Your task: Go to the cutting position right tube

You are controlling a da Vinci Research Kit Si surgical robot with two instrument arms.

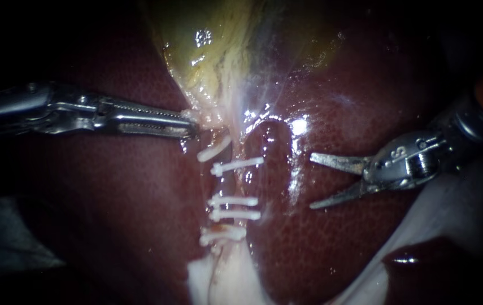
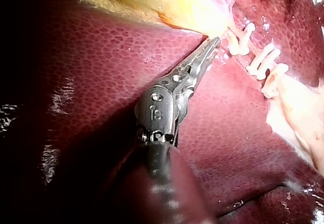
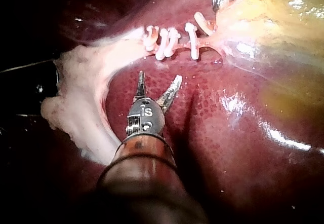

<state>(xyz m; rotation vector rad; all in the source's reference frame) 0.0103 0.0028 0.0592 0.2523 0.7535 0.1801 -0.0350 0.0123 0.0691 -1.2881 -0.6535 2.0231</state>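
Note:
A pale tube [image 1: 231, 183] runs down from the yellow gallbladder [image 1: 218, 45] over the dark red liver [image 1: 111, 186]. Several white clips [image 1: 235, 165] cross it, with a bare stretch between the upper and lower ones. I cannot tell which tube is the right one. My left instrument [image 1: 192, 127] holds the tissue at the gallbladder's neck, jaws shut on it. My right instrument [image 1: 311, 182] hovers over the liver to the right of the clips, its two blades spread and empty. In the right wrist view the blades [image 3: 158, 78] point at the clips [image 3: 169, 41], a short way off.
White fatty tissue [image 1: 218, 277] lies below the lowest clip and shows beside the right instrument in its wrist view [image 3: 81, 112]. In the left wrist view the left instrument [image 2: 214, 42] touches the gallbladder's edge [image 2: 167, 1], with clips [image 2: 263, 62] just beyond it.

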